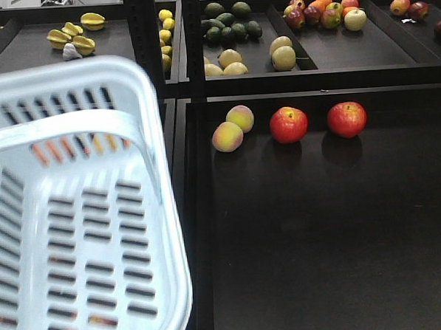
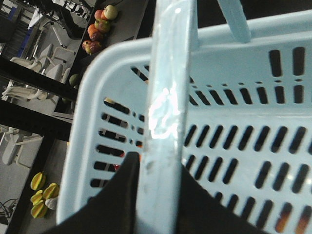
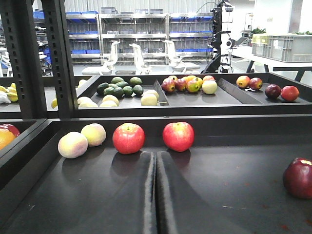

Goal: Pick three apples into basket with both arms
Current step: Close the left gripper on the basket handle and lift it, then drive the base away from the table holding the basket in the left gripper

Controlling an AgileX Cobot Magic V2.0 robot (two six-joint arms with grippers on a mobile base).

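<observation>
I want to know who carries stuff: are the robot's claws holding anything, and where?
The left claw grips the pale blue slotted plastic basket by its swing handle. The right claw is shut, holding nothing.

The basket (image 1: 60, 73) is pale blue-white, its walls patterned with rows of dark slots. Its handle (image 2: 168, 97) is the same pale blue, with white glare. Two apples (image 1: 289, 124) (image 1: 347, 119) are bright red with faint yellow streaks; a third apple (image 3: 298, 178) is dark maroon. Two peach-like fruits (image 1: 226, 136) are pale yellow-green blushed pink. The shelf tray (image 1: 321, 241) is matte black, as are the right fingers (image 3: 144, 195) and left fingers (image 2: 107, 209).
</observation>
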